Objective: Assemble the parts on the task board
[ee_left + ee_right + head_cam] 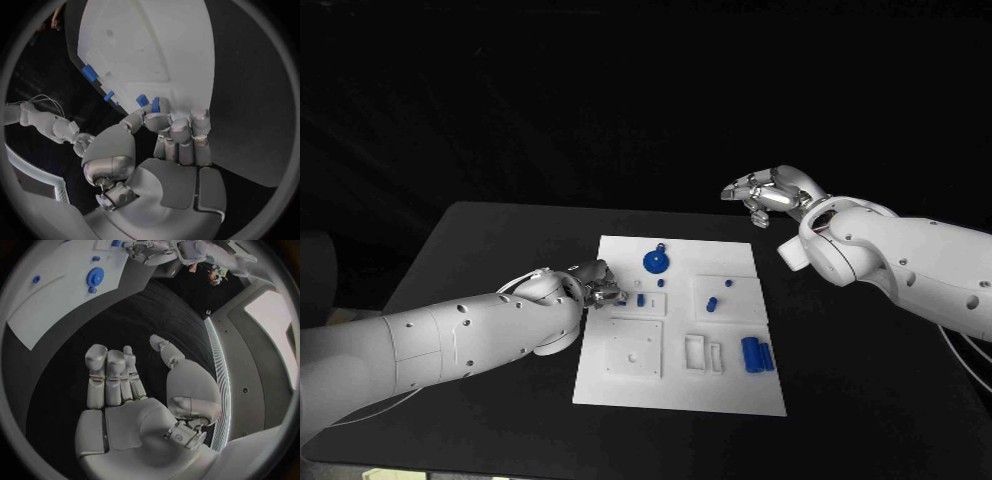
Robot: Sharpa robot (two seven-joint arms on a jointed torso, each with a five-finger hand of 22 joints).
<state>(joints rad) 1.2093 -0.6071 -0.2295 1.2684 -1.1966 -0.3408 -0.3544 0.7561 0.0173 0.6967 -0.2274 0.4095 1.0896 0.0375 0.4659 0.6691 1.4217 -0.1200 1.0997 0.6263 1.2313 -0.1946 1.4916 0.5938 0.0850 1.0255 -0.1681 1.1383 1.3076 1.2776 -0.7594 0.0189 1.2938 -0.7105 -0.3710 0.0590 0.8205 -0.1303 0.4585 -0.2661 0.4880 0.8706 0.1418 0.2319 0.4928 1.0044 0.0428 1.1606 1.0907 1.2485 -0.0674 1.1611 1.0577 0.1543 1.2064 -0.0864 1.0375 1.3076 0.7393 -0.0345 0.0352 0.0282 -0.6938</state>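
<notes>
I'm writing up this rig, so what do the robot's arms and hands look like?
Both arms are bulky glossy white shells with small dark holes. The left hand and right hand are silver metal with jointed fingers. A thin pale cable trails beside the right arm.

Robot lab / test cell — black table (488,250) against black backdrop, white task board (733,395) centred on table, cable trailing off table's left edge, white panel walls past table in right wrist view.

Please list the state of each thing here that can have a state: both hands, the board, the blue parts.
left hand: fingers pinch a small blue part at the board's edge
right hand: open, empty, raised off the board
task board: flat on table
blue gear: lying on board
</notes>
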